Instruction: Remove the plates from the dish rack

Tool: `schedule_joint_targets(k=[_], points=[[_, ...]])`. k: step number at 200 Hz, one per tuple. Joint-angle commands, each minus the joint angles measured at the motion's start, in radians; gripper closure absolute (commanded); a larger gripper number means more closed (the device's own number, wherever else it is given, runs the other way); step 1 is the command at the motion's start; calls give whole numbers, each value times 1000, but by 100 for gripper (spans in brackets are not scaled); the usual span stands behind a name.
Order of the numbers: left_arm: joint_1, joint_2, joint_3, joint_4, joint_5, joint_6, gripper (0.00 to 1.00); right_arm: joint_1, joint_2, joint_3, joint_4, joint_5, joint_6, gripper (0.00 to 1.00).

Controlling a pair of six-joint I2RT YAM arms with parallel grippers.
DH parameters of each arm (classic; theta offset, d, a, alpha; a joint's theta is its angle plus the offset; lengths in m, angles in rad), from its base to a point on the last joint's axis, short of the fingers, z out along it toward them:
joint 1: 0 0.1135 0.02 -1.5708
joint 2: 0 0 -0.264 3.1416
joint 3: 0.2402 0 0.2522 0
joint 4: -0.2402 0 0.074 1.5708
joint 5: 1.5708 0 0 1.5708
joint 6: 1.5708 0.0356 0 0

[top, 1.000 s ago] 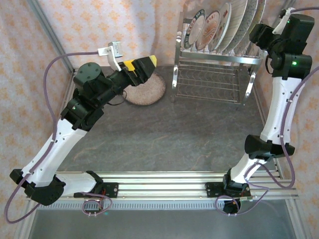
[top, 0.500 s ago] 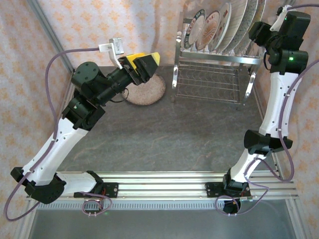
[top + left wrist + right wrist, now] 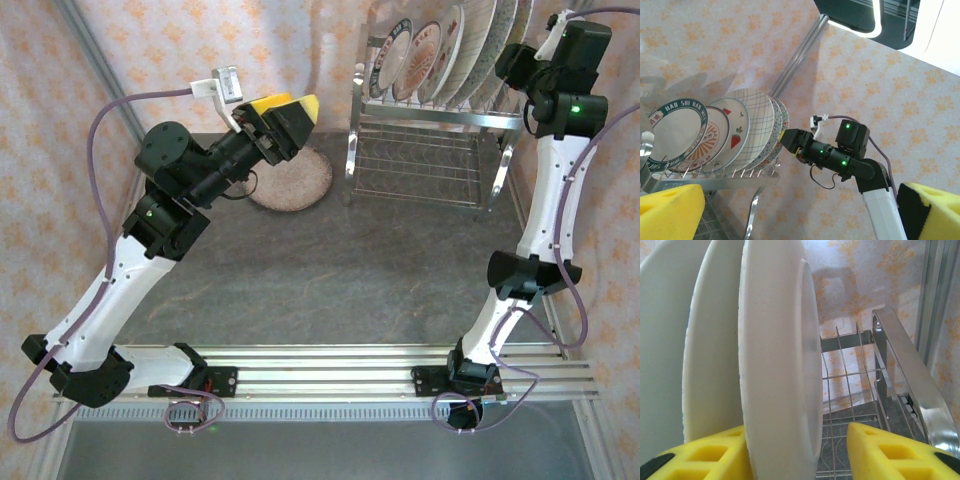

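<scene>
Grey tabletop point(image 3: 330, 270) | left hand point(image 3: 290, 115) lifted higher, spread wide | right hand point(image 3: 805, 452) narrowing astride end plate point(image 3: 775, 365), gap remaining

One rack point(image 3: 430, 150) stands at the upper right of the top view. It holds at least five upright plates point(image 3: 675, 132); the rearmost overlap too much to count surely. A round mat point(image 3: 312, 180) lies flat on the tabletop point(image 3: 350, 270), upper centre. Two arms, left arm point(image 3: 110, 290) and right arm point(image 3: 545, 210), one claw apiece: left claw point(image 3: 288, 118), right claw point(image 3: 800, 452).
</scene>
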Motion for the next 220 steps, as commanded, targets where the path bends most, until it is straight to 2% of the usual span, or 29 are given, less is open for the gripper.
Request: schedule_joint_targets(k=[1, 52, 73, 89, 162, 220], points=[[-12, 5, 32, 47, 16, 18, 1, -6, 16, 39, 36, -10, -20, 53], [-14, -7, 27, 53, -5, 14, 1, -5, 37, 54, 48, -17, -10, 59], [-14, -21, -3, 91, -40, -4, 1, 1, 38, 54, 50, -2, -6, 67], [-14, -17, 1, 95, -35, -12, 1, 17, 38, 55, 51, 14, -15, 70], [-14, -37, -23, 111, -50, -30, 1, 120, 24, 58, 35, 260, -63, 80], [-14, -55, -36, 111, -55, -38, 1, 128, 17, 58, 52, 307, -72, 91]])
